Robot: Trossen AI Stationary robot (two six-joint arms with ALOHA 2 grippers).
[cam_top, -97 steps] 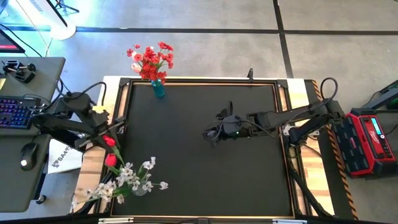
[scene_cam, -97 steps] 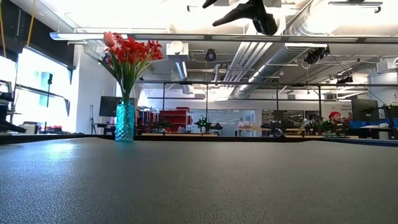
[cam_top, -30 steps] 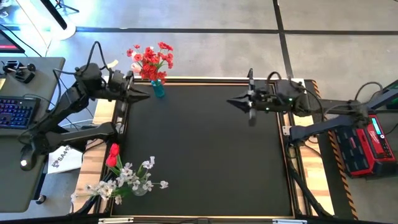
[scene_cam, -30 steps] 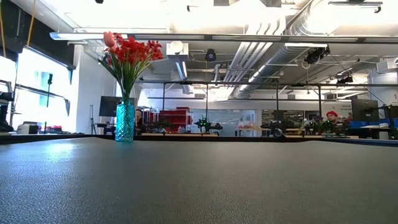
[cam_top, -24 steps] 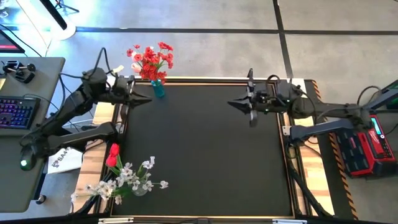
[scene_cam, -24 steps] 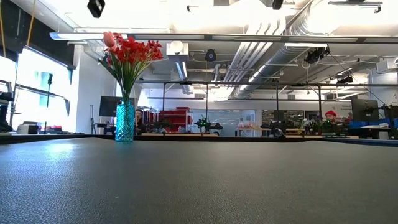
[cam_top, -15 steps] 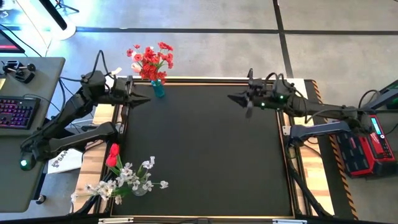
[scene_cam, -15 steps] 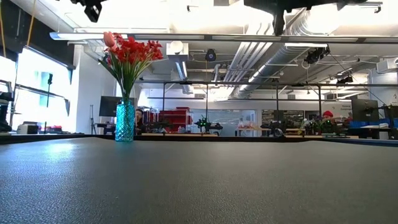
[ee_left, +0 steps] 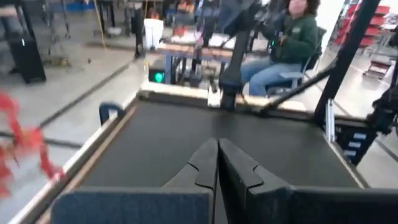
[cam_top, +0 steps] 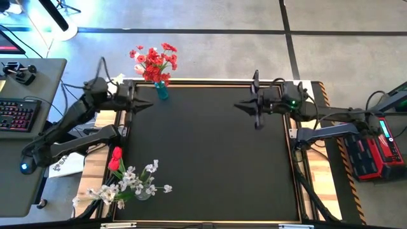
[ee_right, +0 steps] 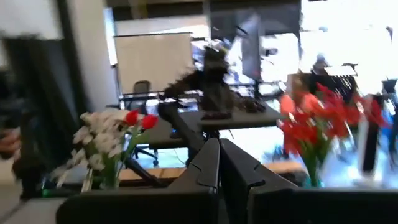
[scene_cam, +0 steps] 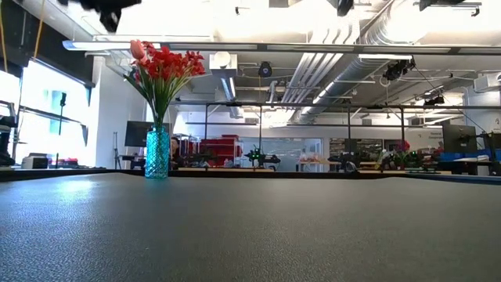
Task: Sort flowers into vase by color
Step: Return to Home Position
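Note:
A blue glass vase with a bunch of red flowers stands at the table's far left edge; it also shows in the low view. A clear vase at the near left holds white blossoms and two red buds. My left gripper is shut, raised near the far left corner beside the blue vase. My right gripper is shut, raised over the far right of the table. Both point inward and hold nothing.
The black mat has a raised frame. A desk with a keyboard stands left of the table, a red case right of it. A seated person shows beyond the table in the left wrist view.
Both arms have stayed raised near the far corners. My left gripper has sunk slightly and drifted a little toward the near edge beside the blue vase. My right gripper has wavered slightly in place. The flowers and vases have not moved.

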